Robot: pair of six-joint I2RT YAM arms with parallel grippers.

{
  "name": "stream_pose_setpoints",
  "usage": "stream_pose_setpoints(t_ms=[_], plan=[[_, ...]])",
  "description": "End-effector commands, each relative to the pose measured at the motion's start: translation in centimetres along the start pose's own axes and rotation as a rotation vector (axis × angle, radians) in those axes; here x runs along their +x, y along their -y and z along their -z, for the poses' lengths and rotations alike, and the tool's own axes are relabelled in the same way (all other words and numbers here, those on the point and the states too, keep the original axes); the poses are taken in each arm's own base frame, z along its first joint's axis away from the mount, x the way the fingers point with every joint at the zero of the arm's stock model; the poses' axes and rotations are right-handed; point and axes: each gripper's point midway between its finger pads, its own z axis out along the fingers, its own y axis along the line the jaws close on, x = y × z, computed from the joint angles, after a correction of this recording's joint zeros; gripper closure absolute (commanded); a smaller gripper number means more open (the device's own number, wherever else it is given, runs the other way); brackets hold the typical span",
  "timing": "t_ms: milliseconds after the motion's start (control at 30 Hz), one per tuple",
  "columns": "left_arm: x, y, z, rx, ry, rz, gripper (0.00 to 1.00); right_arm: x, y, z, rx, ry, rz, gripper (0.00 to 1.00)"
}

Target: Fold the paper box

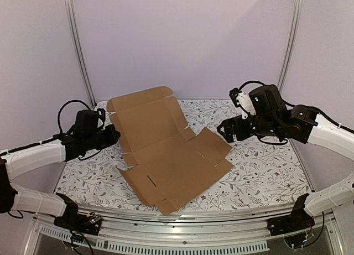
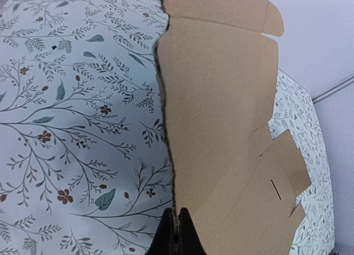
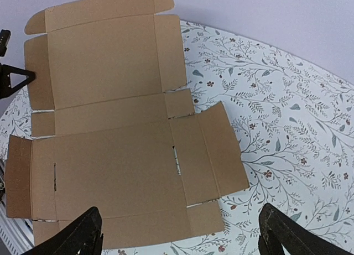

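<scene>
The plain brown corrugated cardboard box [image 1: 166, 150] lies open and almost flat on the floral-patterned table [image 1: 265, 172], with its far lid panel seemingly raised. The left fingers [image 2: 163, 241] are clenched on its left edge. The right fingers [image 3: 77, 235] hover spread above it, grasping nothing. Nearly all the folding remains.

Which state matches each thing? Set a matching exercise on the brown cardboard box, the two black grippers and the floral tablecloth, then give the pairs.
Things
1. brown corrugated cardboard paper box
2. left gripper
3. right gripper
4. white floral tablecloth

States
a. open, holding nothing
b. spread beneath the box
c. unfolded, rear panel tilted up
d. shut on the box's side edge

Pairs: 1-c, 2-d, 3-a, 4-b
</scene>
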Motion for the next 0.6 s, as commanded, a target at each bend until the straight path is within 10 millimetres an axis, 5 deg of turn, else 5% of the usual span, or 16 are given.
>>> stream_pose_setpoints(t_ms=[0,233,567], plan=[[-0.7,-2.3,1.6,-0.073,0.115,0.181,1.0,4.7,-2.7,-1.8,-0.037,-0.1,-0.131,0.03],[-0.2,-4.5,3.1,-0.168,0.134,0.297,1.0,10.2,-4.9,-3.1,-0.082,-0.176,-0.368,0.04],[0.7,-5.7,4.4,-0.167,0.166,0.465,1.0,13.9,-7.8,-4.3,-0.245,-0.218,-0.632,0.06]])
